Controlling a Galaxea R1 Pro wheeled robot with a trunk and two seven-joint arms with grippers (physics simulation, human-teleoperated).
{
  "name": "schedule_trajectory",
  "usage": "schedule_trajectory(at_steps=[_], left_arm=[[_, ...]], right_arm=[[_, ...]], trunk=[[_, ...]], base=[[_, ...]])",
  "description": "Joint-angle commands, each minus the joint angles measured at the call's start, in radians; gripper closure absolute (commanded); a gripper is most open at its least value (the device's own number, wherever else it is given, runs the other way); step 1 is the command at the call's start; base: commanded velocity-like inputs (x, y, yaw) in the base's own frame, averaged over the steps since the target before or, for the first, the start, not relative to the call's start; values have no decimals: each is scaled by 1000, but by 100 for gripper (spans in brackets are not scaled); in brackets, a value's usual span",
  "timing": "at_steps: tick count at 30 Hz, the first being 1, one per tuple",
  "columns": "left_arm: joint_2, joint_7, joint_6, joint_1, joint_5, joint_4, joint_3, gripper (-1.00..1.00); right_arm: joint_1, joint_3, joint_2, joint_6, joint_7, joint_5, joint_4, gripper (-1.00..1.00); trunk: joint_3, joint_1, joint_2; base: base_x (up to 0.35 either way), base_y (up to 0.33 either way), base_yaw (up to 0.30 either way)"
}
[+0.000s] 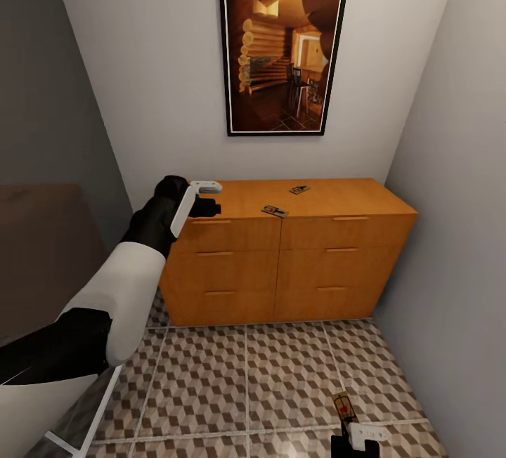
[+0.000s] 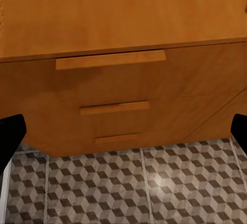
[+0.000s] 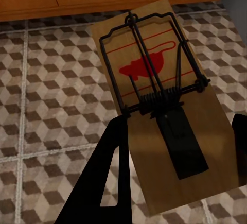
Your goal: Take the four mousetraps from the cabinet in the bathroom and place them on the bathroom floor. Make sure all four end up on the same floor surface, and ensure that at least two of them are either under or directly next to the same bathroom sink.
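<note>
Looking through my head view first, I see my left pincer (image 1: pixel 208 198) in the left middle of the frame, up at the front left corner of the cabinet (image 1: pixel 309 261). Two mousetraps rest on the cabinet's top: one near its front edge (image 1: pixel 275 211), the other further back (image 1: pixel 300 190). My right pincer (image 1: pixel 357 437) sits at the bottom right edge, low over the bathroom floor (image 1: pixel 232 381), with a third mousetrap (image 1: pixel 343 405) at its tips. No sink shows from here, so I judge this spot may not satisfy the sink condition.

Turning to my left wrist view, the fingertips (image 2: pixel 11 136) appear dark at both side edges, wide apart, with nothing between them. The drawer fronts and bar handles fill the upper frame, tiles the lower. Reaching for the top from here, I could knock the front edge or shove a trap backward.

In my right wrist view, the trap (image 3: pixel 157 100) lies centre frame, its board running down between my spread fingers (image 3: pixel 110 172). Whether I am gripping it or it already lies free on the tiles, I cannot tell. If it is still held and I let go from any height, it could flip or skid; if I close again, the wire bar might catch a finger.
</note>
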Motion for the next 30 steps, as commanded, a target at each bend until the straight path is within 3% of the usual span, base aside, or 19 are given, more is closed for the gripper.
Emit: schedule_trajectory(at_steps=[1,30], left_arm=[[0,8,4,-1,7,-1,-2,-100],[1,8,4,-1,7,-4,-1,-100]], right_arm=[[-1,9,0,-2,-9,-3,1,100],[-1,9,0,-2,-8,-3,1,100]], trunk=[[-1,0,0],[-1,0,0]], base=[[0,0,0],[0,0,0]])
